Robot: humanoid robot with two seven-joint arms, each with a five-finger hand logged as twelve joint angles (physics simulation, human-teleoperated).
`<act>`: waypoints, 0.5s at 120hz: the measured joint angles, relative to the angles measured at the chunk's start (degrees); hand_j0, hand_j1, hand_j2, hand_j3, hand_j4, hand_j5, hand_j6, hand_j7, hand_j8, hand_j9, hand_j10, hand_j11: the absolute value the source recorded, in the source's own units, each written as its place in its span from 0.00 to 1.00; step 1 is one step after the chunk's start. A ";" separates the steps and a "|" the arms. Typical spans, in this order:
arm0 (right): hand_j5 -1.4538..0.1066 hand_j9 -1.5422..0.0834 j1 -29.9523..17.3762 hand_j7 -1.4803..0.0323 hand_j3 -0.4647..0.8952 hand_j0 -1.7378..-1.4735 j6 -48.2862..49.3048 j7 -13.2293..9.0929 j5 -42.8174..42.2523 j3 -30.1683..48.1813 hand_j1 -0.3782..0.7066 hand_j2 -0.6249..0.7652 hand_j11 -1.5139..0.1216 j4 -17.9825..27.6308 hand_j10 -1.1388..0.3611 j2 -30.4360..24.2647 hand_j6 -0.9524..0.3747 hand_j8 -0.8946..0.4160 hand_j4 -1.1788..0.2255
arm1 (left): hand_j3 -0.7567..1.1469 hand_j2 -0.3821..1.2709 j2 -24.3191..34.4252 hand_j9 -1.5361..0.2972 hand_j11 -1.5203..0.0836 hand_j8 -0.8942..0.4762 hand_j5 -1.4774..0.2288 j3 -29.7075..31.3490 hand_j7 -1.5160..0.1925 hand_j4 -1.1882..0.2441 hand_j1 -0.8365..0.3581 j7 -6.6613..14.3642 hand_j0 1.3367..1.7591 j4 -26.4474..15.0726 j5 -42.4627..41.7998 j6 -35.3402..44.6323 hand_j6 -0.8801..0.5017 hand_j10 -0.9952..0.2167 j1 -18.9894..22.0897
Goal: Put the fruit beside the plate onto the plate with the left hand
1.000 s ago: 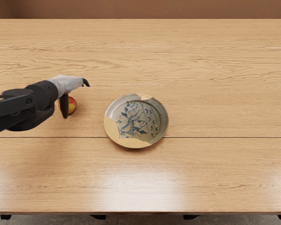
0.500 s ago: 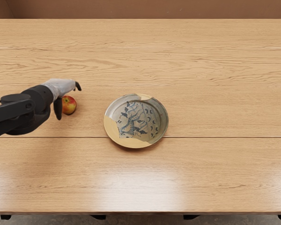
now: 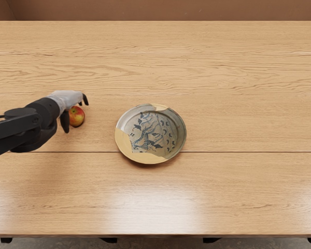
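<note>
Now my left hand [image 3: 67, 101], fingers apart, arches just over the apple [image 3: 77, 116], left of the plate [image 3: 124, 147].

No text, label, brand, number or sign can be read anywhere in view. Plate [image 3: 151, 134]: blue brush-painted motif across the well, loose strokes and dabs, no lettering among them. Its cream rim carries no mark. Desk [image 3: 207, 67]: wood grain only, no stamp or sticker.
</note>
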 joint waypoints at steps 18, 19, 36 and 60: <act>0.92 0.94 0.00 0.97 0.34 0.30 0.00 0.00 0.00 0.00 0.04 0.45 0.91 0.00 0.75 0.00 0.71 0.67 0.83 | 0.40 0.28 -0.98 0.59 0.66 0.39 0.59 -0.02 0.62 0.58 0.64 0.00 0.76 0.24 0.03 0.04 0.38 0.52 -0.01; 0.92 0.94 0.00 0.97 0.34 0.30 0.00 0.00 0.00 0.00 0.04 0.45 0.91 0.00 0.75 0.00 0.71 0.67 0.83 | 0.40 0.28 -1.09 0.58 0.66 0.39 0.59 -0.01 0.62 0.58 0.64 0.00 0.76 0.30 0.03 0.05 0.37 0.52 -0.05; 0.92 0.94 0.00 0.97 0.34 0.30 0.00 0.00 0.00 0.00 0.04 0.45 0.91 0.00 0.75 0.00 0.71 0.67 0.83 | 0.40 0.28 -1.67 0.57 0.64 0.37 0.57 0.00 0.59 0.56 0.61 0.00 0.76 0.88 0.26 0.03 0.36 0.50 0.15; 0.92 0.94 0.00 0.97 0.34 0.30 0.00 0.00 0.00 0.00 0.04 0.45 0.91 0.00 0.75 0.00 0.71 0.67 0.83 | 0.40 0.30 -1.67 0.48 0.54 0.30 0.48 0.17 0.51 0.48 0.51 0.00 0.76 0.99 0.38 0.02 0.28 0.41 0.28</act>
